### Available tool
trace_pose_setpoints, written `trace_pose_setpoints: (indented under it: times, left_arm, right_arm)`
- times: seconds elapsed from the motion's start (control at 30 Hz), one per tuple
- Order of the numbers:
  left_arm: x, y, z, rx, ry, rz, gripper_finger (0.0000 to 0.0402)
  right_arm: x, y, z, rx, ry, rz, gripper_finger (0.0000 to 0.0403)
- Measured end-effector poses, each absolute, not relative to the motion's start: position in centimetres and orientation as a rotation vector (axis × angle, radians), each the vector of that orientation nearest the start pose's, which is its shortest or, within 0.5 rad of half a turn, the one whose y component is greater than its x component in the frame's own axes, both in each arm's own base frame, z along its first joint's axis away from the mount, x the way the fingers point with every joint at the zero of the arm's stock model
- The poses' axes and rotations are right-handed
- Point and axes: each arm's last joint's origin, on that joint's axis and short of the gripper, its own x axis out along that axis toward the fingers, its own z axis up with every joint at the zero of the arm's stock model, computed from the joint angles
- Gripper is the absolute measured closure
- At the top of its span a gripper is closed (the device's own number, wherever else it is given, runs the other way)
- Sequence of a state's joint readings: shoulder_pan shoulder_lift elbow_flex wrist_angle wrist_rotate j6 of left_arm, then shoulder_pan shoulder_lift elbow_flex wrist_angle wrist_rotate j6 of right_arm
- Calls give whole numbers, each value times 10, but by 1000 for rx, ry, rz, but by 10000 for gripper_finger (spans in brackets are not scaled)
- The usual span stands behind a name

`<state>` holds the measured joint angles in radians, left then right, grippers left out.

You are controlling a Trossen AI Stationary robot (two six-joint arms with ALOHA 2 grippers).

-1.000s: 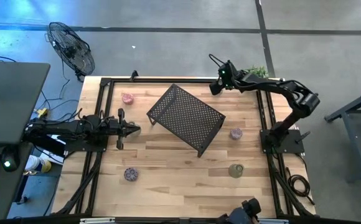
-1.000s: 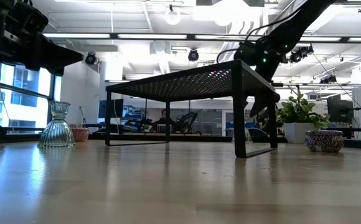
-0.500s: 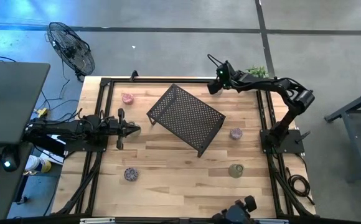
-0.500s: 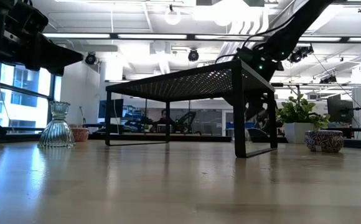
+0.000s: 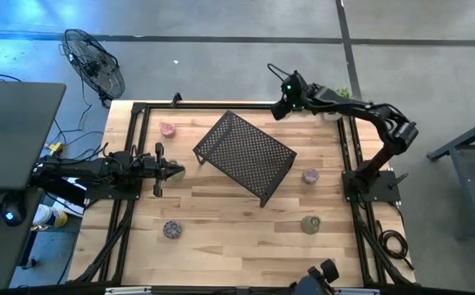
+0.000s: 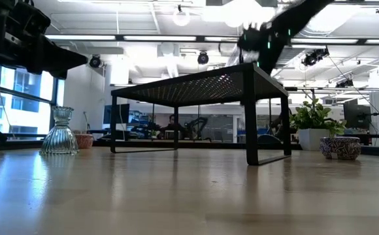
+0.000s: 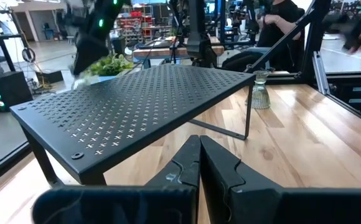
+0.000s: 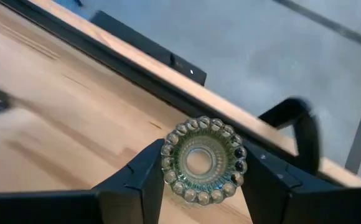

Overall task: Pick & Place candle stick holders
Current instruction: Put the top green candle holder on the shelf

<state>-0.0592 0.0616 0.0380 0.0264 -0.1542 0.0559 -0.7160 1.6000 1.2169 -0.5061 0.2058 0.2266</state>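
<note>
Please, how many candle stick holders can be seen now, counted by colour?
Pink or purple: 3 (pink holder, patterned purple holder, purple holder)
Pale green: 1 (pale green holder)
Clear greenish: 2 (clear holder, gripped in the right claw; clear holder by the left claw)
Total: 6

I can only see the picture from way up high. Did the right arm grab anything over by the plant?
Observer: Yes. Its wrist camera shows the right end effector shut on a pale green glass cup, seen from the top.
Operator: Is it up in the air?
Observer: The low view shows the right arm higher than the top of the black rack.
Operator: What about the left one?
Observer: The left end effector is shut and empty, pointing at the rack.
</note>
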Motion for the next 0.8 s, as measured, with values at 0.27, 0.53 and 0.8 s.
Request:
trace_pose_setpoints:
  times: [0.27,0.53,0.8]
  left_arm:
    - [99,1,174,52,3,181,401]
    - [99,1,174,62,2,183,401]
    - [99,1,175,94,3,195,401]
  right_arm:
    - [266,-174,365,376,674,-864,243]
    - [312,-149,382,350,506,-644,242]
    - [352,-167,346,323,556,-540,242]
